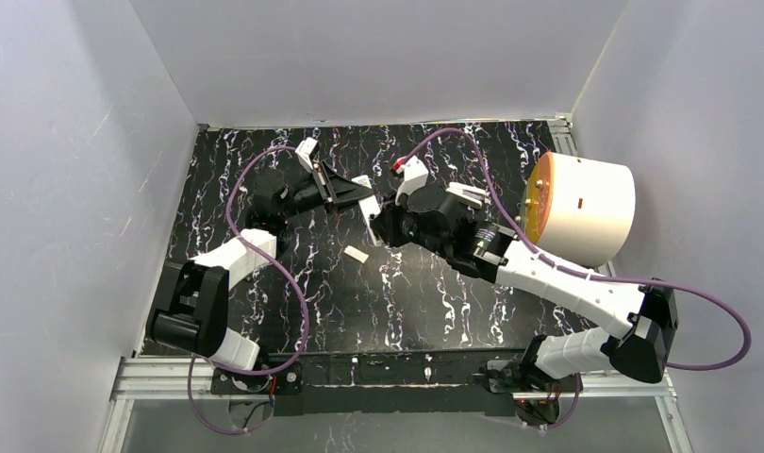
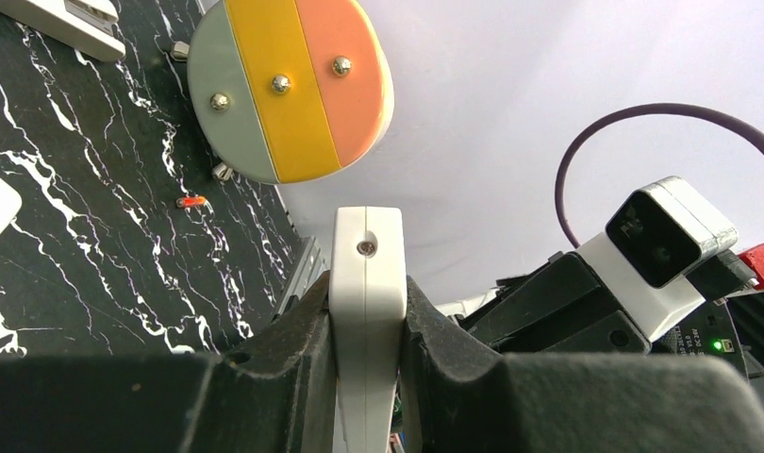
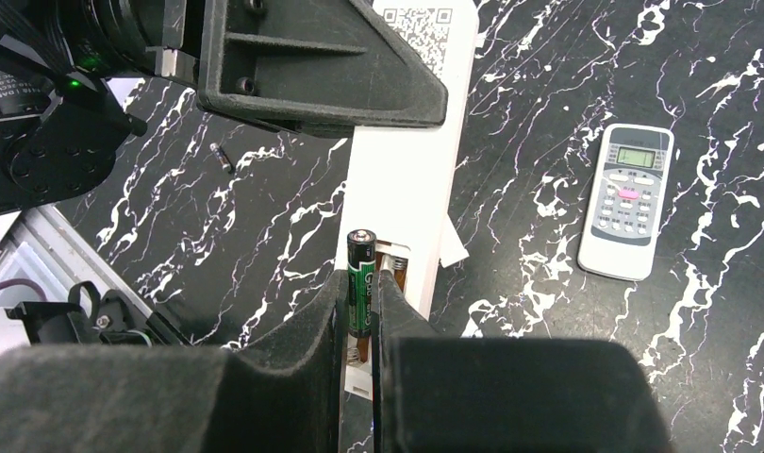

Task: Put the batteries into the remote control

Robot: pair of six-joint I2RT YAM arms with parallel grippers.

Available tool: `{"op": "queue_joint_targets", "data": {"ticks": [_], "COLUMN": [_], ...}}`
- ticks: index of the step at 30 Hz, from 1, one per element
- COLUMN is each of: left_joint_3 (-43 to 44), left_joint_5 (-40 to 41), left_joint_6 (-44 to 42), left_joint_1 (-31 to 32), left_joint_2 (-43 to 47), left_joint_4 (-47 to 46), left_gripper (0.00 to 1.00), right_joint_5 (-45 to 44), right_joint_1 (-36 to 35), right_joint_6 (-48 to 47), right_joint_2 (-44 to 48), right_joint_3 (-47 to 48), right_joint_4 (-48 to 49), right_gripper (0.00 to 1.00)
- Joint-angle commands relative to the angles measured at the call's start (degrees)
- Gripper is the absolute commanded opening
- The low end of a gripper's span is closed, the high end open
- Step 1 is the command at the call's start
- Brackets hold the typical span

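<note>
Pinching one battery (image 3: 361,274), the right claw (image 3: 362,316) holds it at the open bay of the remote control (image 3: 411,179), which the left claw (image 2: 367,311) clamps. Seating it apparently remains.

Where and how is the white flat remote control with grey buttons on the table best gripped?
The white flat remote control: likely from above, pinch across its long edges at mid-length. It lies flat, face up, with black marbled table showing along both edges.

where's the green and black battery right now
In the right wrist view, the battery sits clamped in the jaws of the right gripper, against the open compartment of the white remote that the left gripper holds.
</note>
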State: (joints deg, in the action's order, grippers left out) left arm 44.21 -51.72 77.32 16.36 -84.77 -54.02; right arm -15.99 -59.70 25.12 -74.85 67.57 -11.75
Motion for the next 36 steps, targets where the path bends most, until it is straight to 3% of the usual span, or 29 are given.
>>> {"op": "queue_joint_targets", "data": {"ticks": [1, 8, 20, 26, 30, 36], "left_joint_3": [-0.5, -0.5, -0.5, -0.5, -0.8, -1.4], "left_joint_5": [0.0, -0.1, -0.1, 0.1, 0.7, 2.8], "left_joint_6": [2.2, 4.2, 4.6, 3.6, 2.6, 1.5], "left_joint_1": [0.2, 0.2, 0.2, 0.3, 0.3, 0.0], "left_joint_2": [1.5, 1.9, 1.6, 2.1, 2.7, 4.8], "left_joint_4": [-2.7, -2.7, -2.7, -2.7, -2.7, -2.7], "left_gripper": [0.0, 0.0, 0.0, 0.0, 0.0, 0.0], "right_joint_5": [-1.8, -2.9, -2.5, -4.6, -5.3, -13.8], "right_joint_1": [-0.2, -0.6, -0.5, -0.5, -0.4, 0.1], "right_joint_6": [0.2, -1.7, -0.6, 3.2, 5.9, 15.6], "right_joint_2": [0.4, 2.2, 4.4, 5.8, 6.7, 9.9], "right_joint_3": [-1.2, -4.2, -4.8, -3.4, -2.7, -6.0], "right_joint_4": [2.6, 5.7, 7.3, 9.0, 11.2, 13.8], "right_gripper": [0.06, 0.24, 0.36, 0.59, 0.69, 0.9]}}
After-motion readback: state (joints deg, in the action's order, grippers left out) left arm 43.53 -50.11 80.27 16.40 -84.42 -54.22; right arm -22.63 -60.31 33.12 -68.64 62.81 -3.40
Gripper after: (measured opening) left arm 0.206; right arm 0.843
